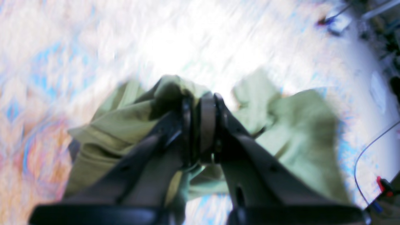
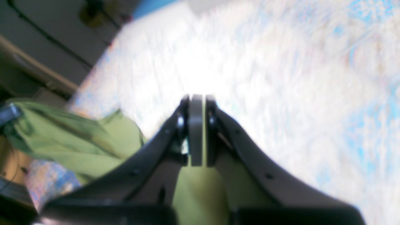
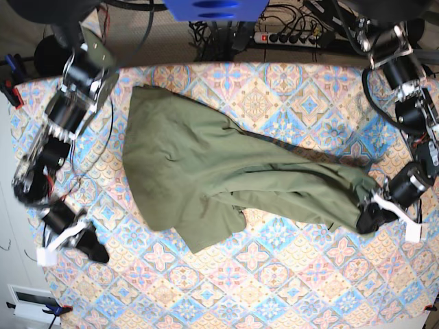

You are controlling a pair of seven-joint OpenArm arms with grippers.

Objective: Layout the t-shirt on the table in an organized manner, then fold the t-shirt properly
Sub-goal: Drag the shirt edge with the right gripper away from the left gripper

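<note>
Patterned table [image 3: 274, 274]: t-shirt [image 3: 206, 171] stretches diagonally toward left tool [image 3: 367, 218].

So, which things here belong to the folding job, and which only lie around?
Belong to the job:
- t-shirt
- table
- left gripper, shut on the t-shirt
- right gripper, shut, holding nothing

Just lying about:
- power strip behind the table
- cables beside it

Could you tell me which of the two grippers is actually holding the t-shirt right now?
The left gripper is clamped on bunched t-shirt fabric; the right gripper is shut on nothing, apart from the shirt.
</note>
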